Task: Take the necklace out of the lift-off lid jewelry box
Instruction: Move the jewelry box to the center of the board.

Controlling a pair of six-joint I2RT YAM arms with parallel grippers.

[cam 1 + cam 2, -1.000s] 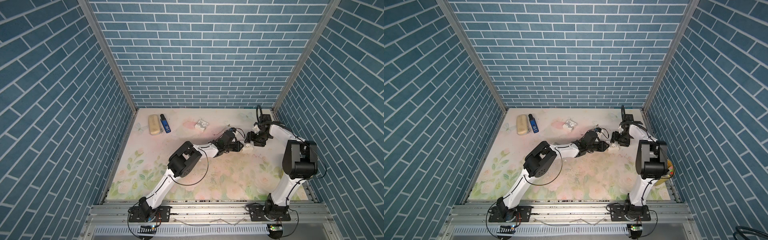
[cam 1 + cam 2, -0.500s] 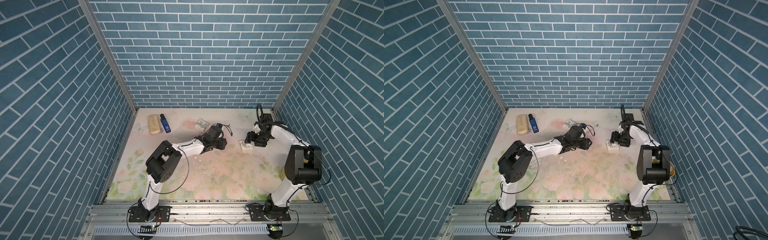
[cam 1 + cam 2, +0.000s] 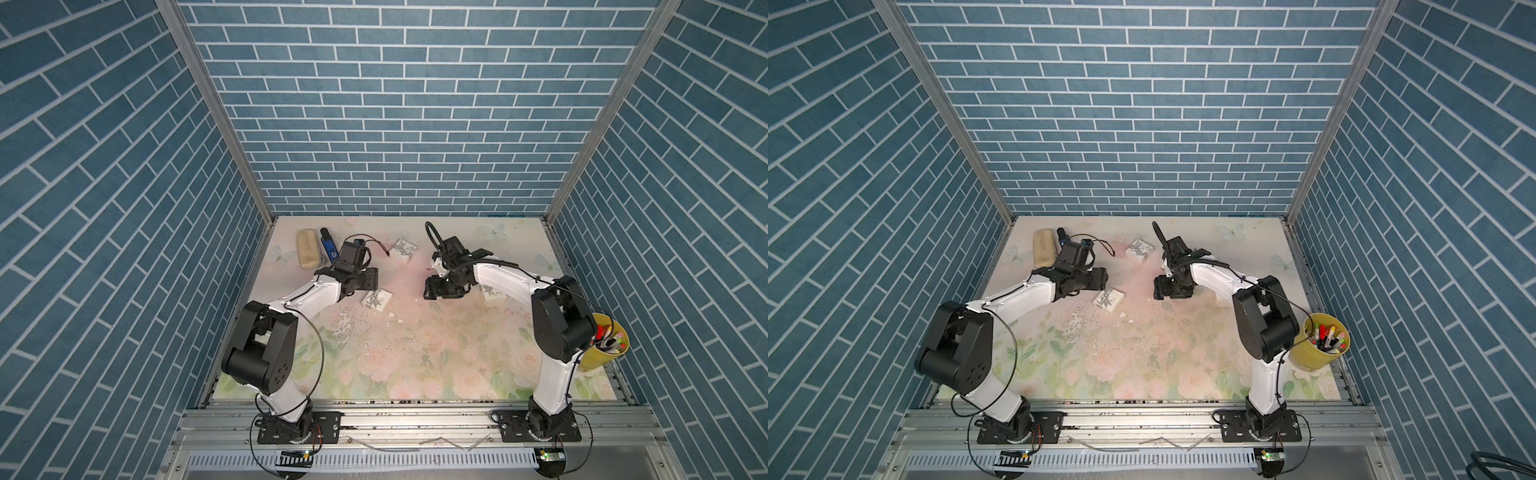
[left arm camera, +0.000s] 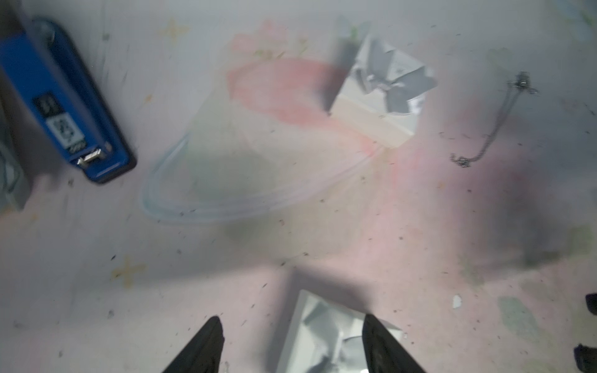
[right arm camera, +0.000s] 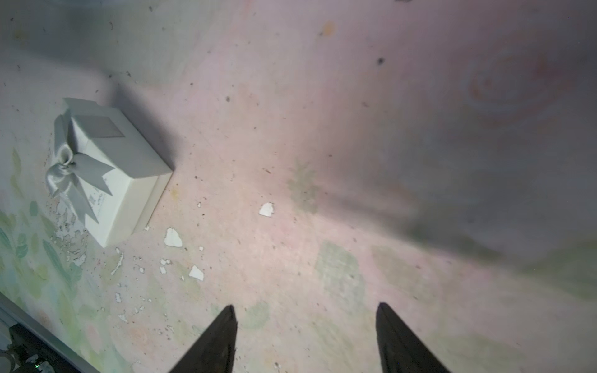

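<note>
The necklace (image 4: pixel 499 124) lies loose on the surface (image 3: pixel 415 357), outside every box, near the far box (image 4: pixel 384 93) but not touching it. A second ago we had both grippers crowded at the white box (image 3: pixel 494 294) now half hidden by the right arm (image 3: pixel 507 278). Since then the left gripper (image 4: pixel 290 323) has swung back to its own side and spread its jaws, empty, beside a closed box (image 5: pixel 109 171), and the right gripper (image 5: pixel 307 308) has drawn off, jaws apart over bare surface. We judge the task not yet done and the arms still working.
</note>
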